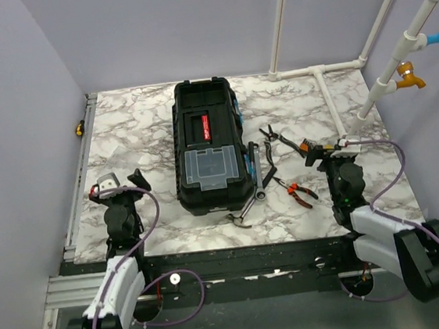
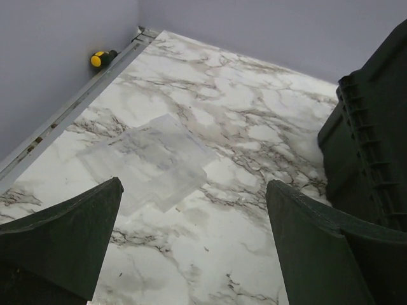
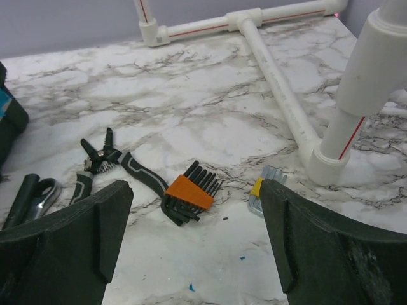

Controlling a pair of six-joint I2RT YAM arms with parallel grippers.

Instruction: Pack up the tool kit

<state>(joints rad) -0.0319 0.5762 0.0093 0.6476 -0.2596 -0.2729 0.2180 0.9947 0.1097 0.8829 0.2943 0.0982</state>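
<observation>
**Grippers empty, tools mostly unpacked**

Spread wide at the bottom of its wrist view, the right gripper (image 3: pixel 194 248) has its jaws fully apart with nothing between them. Just ahead of it, in line with the gap, lies a hex key set (image 3: pixel 191 190) in an orange holder. Ahead and to its left lie black-handled wire strippers (image 3: pixel 105 159), and further left a steel wrench (image 3: pixel 38 194). A small yellow-and-silver item (image 3: pixel 262 190), too small to identify, sits ahead to its right, near a white PVC pipe (image 3: pixel 280 82).

From above, red-handled pliers (image 1: pixel 297 192) lie beside the right gripper on its left. Another metal tool (image 1: pixel 241 216) rests at the near corner of the toolbox (image 1: pixel 210 146).

The left gripper (image 2: pixel 191 254) is equally wide open and holds nothing. Directly ahead of it a clear plastic sheet (image 2: pixel 146 162) lies flat on the marble table (image 2: pixel 254 108). The black toolbox wall stands close on its right. Far ahead to its left, a yellow-and-black screwdriver (image 2: pixel 100 58) rests against the edge rail.

The toolbox sits between the 2 arms, lid open, with a clear-lidded compartment (image 1: pixel 209 165) at its near end and something red (image 1: pixel 203 127) in its tray.

By my reading the job is at an early stage. At least 6 tools lie loose outside the box and neither arm has taken one up. What is already packed cannot be told. The hex keys look like the readiest first pick for the right arm.
</observation>
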